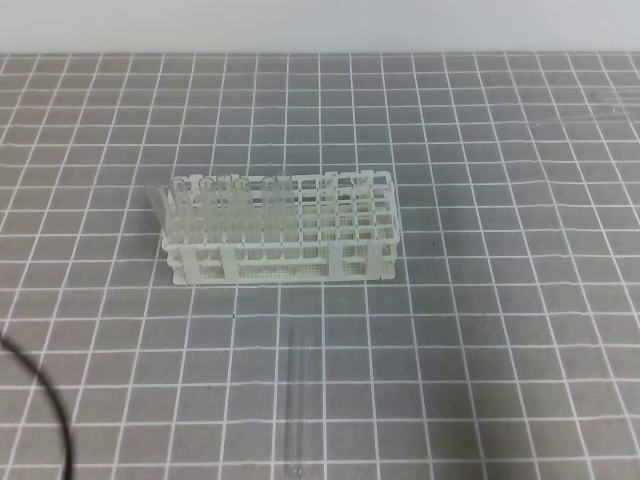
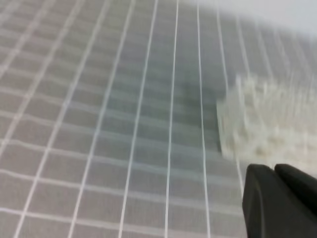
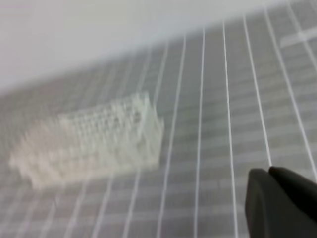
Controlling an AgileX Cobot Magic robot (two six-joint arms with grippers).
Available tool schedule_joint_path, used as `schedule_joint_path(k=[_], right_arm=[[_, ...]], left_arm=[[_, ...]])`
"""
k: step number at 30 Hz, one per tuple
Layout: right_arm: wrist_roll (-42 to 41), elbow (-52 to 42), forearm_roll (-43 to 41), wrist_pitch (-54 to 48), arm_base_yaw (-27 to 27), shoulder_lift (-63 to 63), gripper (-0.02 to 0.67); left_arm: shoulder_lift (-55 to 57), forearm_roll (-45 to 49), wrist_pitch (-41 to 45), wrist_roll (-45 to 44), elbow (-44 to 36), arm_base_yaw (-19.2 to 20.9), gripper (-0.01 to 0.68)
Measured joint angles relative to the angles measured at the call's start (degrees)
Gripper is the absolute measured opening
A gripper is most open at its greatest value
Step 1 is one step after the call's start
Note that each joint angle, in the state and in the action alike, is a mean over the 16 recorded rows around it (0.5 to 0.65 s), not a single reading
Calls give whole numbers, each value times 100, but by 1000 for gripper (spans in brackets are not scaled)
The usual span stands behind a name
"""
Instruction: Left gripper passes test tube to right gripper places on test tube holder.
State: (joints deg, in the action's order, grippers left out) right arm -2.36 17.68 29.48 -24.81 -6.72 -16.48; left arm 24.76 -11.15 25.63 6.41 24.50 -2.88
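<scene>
The white test tube holder stands mid-mat, with several clear tubes upright in its left half. One clear test tube lies loose on the mat in front of the holder, lengthwise toward the near edge. Neither arm shows in the exterior high view. In the left wrist view the left gripper sits at the bottom right, its black fingers pressed together with nothing between them, and the holder is a blur beyond it. The right gripper is likewise shut and empty, with the holder far off to its left.
A grey mat with a white grid covers the table. A black cable curves across the near left corner. A pale wall borders the far edge.
</scene>
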Motion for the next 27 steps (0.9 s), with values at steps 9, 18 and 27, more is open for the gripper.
schedule_joint_path(k=[9,18,27], right_arm=[[-408,625,-223,-919,0,-1404,-13],[-873,663,-13,-1180,0,-1904,-13],[-1126,663,165,-1267,0,-1944,-13]], left_arm=[[2356,-1770,965,-2250,999,-364,0],[4546,-2113,712,-2248,1778,-1869,0],[6193,-403,1089,-306,3006,-3609,2]])
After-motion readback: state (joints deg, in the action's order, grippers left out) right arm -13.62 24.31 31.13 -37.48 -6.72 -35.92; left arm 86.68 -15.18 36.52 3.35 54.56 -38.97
